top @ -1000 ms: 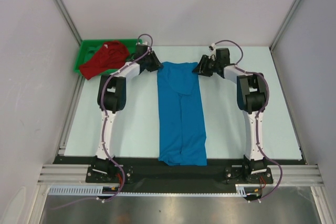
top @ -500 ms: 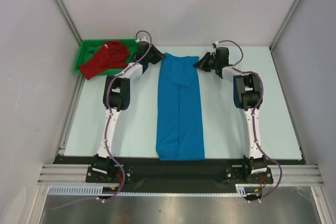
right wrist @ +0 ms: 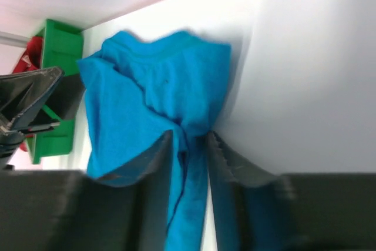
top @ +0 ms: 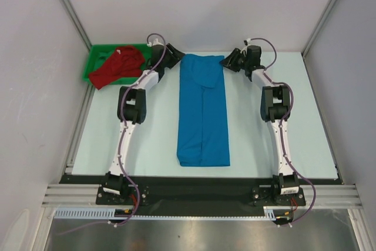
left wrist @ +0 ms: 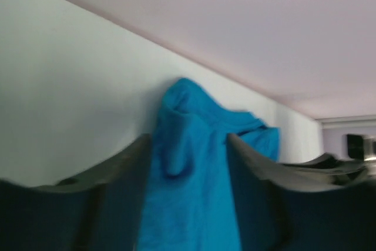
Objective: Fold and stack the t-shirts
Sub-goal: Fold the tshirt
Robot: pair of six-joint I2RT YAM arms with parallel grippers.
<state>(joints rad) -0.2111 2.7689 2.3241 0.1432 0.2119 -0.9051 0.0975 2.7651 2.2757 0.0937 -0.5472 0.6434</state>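
The bright blue t-shirt point(top: 202, 110) lies as a long narrow strip down the middle of the table, its collar end at the far side. My left gripper point(top: 178, 59) stands open around its far left corner; in the left wrist view blue cloth point(left wrist: 194, 110) fills the gap between the fingers of the left gripper point(left wrist: 188, 139). My right gripper point(top: 225, 62) pinches the far right corner; in the right wrist view the right gripper point(right wrist: 188, 136) is nearly closed on a bunch of blue cloth point(right wrist: 147, 86). The red t-shirt point(top: 120, 66) lies crumpled in the green tray point(top: 94, 57).
The green tray sits at the far left corner, just left of my left gripper, and also shows in the right wrist view point(right wrist: 59, 39). White walls enclose the table at the back and both sides. A black rail point(top: 200, 189) runs along the near edge.
Both grippers have moved toward the back wall with the blue t-shirt's far corners. The shirt has slid away from the near edge and lies straighter.
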